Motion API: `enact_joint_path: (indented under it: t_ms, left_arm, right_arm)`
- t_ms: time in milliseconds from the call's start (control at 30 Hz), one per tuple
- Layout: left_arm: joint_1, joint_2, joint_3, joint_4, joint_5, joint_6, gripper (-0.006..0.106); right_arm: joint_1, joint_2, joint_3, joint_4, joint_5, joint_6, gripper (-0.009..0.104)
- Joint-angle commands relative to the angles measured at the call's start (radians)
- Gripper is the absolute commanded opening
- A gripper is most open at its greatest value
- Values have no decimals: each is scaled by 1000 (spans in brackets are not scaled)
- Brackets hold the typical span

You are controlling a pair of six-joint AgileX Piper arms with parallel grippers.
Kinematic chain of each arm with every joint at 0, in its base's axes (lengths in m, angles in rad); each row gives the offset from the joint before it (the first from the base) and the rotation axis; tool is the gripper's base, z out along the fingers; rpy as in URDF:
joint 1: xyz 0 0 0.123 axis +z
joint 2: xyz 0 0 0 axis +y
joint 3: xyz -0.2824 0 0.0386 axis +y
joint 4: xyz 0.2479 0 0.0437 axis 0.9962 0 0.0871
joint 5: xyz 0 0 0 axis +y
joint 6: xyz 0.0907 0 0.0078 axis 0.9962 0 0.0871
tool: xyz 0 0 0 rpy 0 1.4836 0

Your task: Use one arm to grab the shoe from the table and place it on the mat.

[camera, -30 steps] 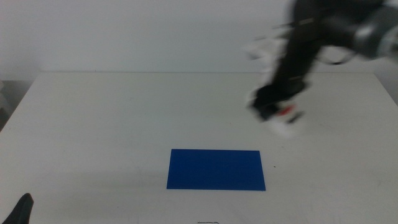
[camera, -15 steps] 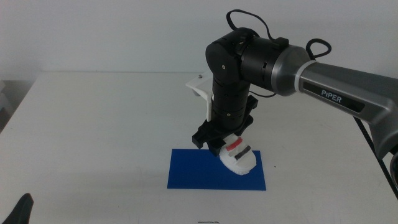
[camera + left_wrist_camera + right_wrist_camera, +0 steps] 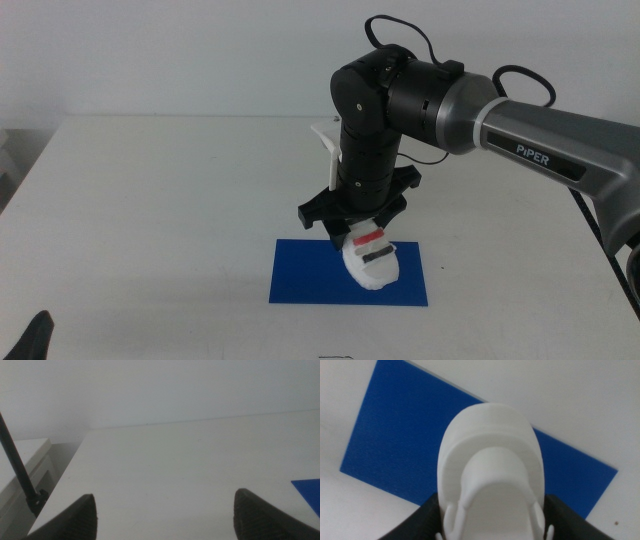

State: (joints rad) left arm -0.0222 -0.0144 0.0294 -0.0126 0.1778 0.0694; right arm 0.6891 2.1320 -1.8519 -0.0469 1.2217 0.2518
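Observation:
The white shoe (image 3: 368, 262) with a red and a dark strap hangs toe-down over the right half of the blue mat (image 3: 310, 272). I cannot tell whether its toe touches the mat. My right gripper (image 3: 357, 222) is shut on the shoe's heel end from above. In the right wrist view the shoe (image 3: 490, 470) fills the space between the dark jaws of the right gripper (image 3: 492, 522), with the mat (image 3: 395, 445) beneath. My left gripper (image 3: 165, 515) stands open and holds nothing, well above the table's front left corner (image 3: 35, 340).
The white table (image 3: 150, 200) stretches around the mat on all sides. The right arm (image 3: 540, 130), marked PIPER, reaches in from the right with black cables looping above it. In the left wrist view the table's edge (image 3: 60, 495) and a thin dark pole (image 3: 17, 470) show.
The right arm swung the shoe from the table's back right down over the mat. In the last half second the gripper turned and the shoe shifted slightly left and lower.

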Motion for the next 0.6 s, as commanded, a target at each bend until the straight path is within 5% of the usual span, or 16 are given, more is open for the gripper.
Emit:
enact_joint_path:
  t_ms: [0, 200, 567]
  left_arm:
    - [-5, -16, -3, -9, -83, -15, 94]
    - [-5, -16, -3, -9, -83, -15, 94]
    - [-5, -16, -3, -9, -83, -15, 94]
  right_arm:
    - [-1, -67, -34, -1, 23, 36, -1]
    - [-1, -67, -34, -8, 22, 92, -1]
    - [-1, -67, -34, 30, 19, 1002, -1]
